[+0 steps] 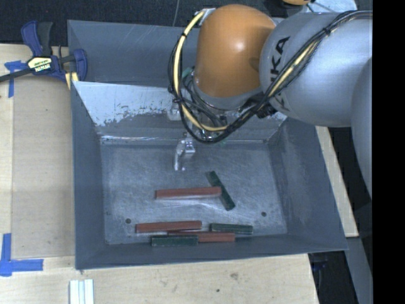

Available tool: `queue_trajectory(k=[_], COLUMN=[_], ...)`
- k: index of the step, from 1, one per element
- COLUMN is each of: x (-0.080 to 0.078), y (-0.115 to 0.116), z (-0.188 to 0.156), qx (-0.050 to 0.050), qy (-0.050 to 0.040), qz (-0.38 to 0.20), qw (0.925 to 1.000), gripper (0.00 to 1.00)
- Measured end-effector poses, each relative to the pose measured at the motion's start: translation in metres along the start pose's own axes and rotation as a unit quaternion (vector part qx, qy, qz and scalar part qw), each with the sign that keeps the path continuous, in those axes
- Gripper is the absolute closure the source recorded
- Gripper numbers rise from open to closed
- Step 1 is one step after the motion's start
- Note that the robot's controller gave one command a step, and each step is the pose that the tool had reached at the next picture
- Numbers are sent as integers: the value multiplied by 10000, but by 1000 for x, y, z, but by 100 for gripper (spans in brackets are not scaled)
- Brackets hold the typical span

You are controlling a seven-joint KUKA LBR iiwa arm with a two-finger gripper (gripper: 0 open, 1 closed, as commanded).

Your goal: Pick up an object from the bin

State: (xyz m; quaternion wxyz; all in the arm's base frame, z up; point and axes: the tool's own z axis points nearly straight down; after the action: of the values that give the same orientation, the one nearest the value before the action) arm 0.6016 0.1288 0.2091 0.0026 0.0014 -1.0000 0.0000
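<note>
Camera view: arm (316,62) angled down, tool (182,157) seemingly above bin floor (133,176).

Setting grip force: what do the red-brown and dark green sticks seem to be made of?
The red-brown sticks look like hard plastic or painted wood: flat, straight-edged, with a pale sheen on top. The dark green sticks have the same shape but look duller, so they are probably the same material.

**Everything lies in front of the claw**

Inside the bin (88,189), the claw (182,160) hangs near the back wall. Just in front of it lies a long bar (188,194), with a tilted stick (220,190) at the bar's right end. Farther forward, a cluster of four sticks (168,226) lies along the front wall.
</note>
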Motion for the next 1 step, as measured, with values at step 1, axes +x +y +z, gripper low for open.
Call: queue_trajectory(k=[1], x=[-2], y=[0], z=[-5], qx=[-6], qy=[-42], qz=[10], qw=[10000], gripper=[0])
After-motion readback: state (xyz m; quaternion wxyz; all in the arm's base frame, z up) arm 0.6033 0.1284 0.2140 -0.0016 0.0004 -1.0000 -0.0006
